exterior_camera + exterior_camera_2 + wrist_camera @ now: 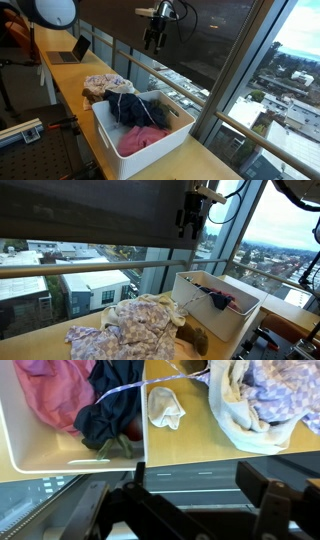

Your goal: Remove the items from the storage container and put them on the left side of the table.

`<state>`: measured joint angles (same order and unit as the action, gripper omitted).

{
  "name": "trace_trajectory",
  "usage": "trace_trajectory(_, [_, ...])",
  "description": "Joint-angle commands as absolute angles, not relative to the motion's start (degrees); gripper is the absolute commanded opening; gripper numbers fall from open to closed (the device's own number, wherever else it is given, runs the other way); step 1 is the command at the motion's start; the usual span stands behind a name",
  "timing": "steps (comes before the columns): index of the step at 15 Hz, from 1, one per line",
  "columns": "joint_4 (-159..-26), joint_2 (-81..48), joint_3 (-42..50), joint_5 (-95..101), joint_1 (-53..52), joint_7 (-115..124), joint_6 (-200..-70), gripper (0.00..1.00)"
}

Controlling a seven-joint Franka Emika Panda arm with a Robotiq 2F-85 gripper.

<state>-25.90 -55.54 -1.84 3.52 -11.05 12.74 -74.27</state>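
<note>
**Gripper up and empty, clothes split between storage container and desk**

In an exterior view my gripper hangs high over the desk, well clear of everything, in front of the window. The storage container sits on the desk near the camera. Navy cloth is heaped in it, with pink cloth at the near end. Just beyond the container a lavender-patterned cloth lies in a pile on the desk. A laptop stands open at the far end.

In an exterior view from the opposite end, the gripper is again high up, nothing in it. The lavender-patterned cloth is bunched on the desk in the foreground. A tan-brown piece lies against it, between the pile and the storage container. Dark and pink fabric shows over the rim.

Wrist view, looking straight down: the gripper has its jaws wide apart, nothing between them. The storage container is at left, holding pink cloth, navy cloth and a small red piece at the wall. On the bare desk just beside the container lies a white piece. The lavender-patterned cloth is at right.
</note>
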Motion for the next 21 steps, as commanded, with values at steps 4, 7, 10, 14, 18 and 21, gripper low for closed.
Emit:
trace_trajectory(4, [-26.35, -54.8, -0.39, 1.84, -4.39, 12.99, -74.42, 1.0])
trace_trajectory(7, [-25.87, -55.4, -0.05, 1.73, -1.1, 12.61, -74.02, 1.0])
trace_trajectory(10, [-25.62, -55.92, 0.29, 1.56, 2.29, 11.94, -73.95, 1.0])
trace_trajectory(14, [-25.16, -56.04, 0.0, 0.86, 6.77, 8.17, -74.09, 1.0])
trace_trajectory(18, [-25.29, -56.63, 0.87, 1.89, 5.77, 9.82, -73.84, 1.0])
trace_trajectory(21, [-25.25, -56.5, 1.07, 2.23, 4.95, 9.92, -73.65, 1.0])
